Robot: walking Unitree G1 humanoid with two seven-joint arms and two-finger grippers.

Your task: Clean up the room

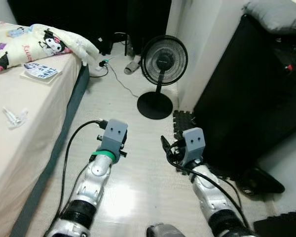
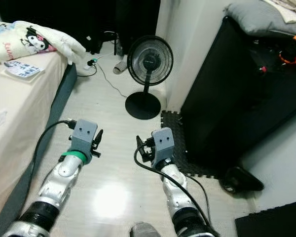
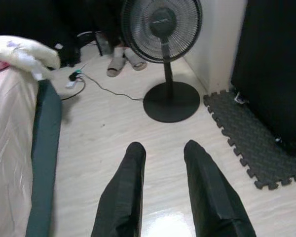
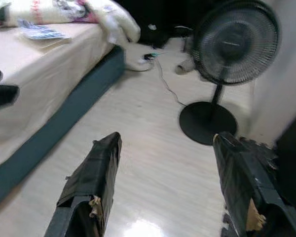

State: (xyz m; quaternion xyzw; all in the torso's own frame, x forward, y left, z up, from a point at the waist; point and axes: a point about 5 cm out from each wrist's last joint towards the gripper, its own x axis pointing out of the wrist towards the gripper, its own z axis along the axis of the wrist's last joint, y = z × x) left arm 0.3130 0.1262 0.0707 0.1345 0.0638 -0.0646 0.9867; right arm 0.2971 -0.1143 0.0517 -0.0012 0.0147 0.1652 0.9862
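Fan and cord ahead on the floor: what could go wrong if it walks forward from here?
1. The black fan stands in the narrow lane between the bed and the black cabinet; a bump could tip it.
2. Its thin cord trails across the floor, so a foot may snag it.
3. The foam mat has a raised edge, a possible trip point.

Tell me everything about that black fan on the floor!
The fan is black, with a round wire cage head, a thin pole and a flat round base. It looks like plastic and metal. It stands upright on the pale floor, next to the white wall corner and close to the dark foam mat. Its head faces the robot. Whether its blades are spinning cannot be told. A thin cord lies on the floor near it.
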